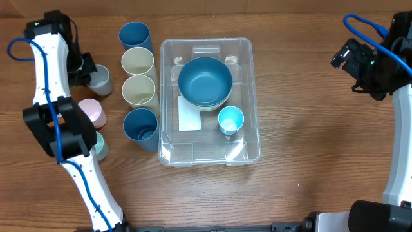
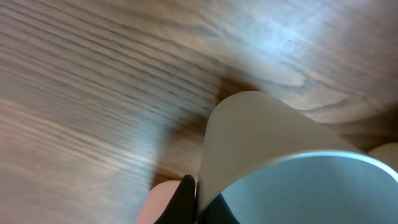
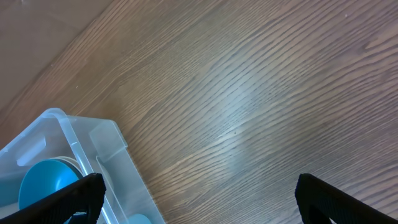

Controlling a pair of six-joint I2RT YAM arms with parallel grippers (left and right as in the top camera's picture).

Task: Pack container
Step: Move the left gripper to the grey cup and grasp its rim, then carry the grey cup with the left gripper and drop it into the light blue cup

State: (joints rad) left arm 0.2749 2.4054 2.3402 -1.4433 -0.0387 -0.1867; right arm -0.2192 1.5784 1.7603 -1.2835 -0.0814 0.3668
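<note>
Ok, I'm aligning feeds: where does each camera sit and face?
Overhead: above the table, facing straight down on the container; left arm and right arm show.
Left wrist: on the left arm, close on a grey cup; left end effector grips its rim.
Right wrist: facing down at the table, open right end effector at bottom.
Shared: overhead and right wrist both show the container holding a blue bowl.

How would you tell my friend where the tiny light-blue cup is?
Find the big clear container mid-table. Inside, beside the dark blue bowl, sits one little cup. It is the only cup inside, and paler than the blue cups outside.
</note>
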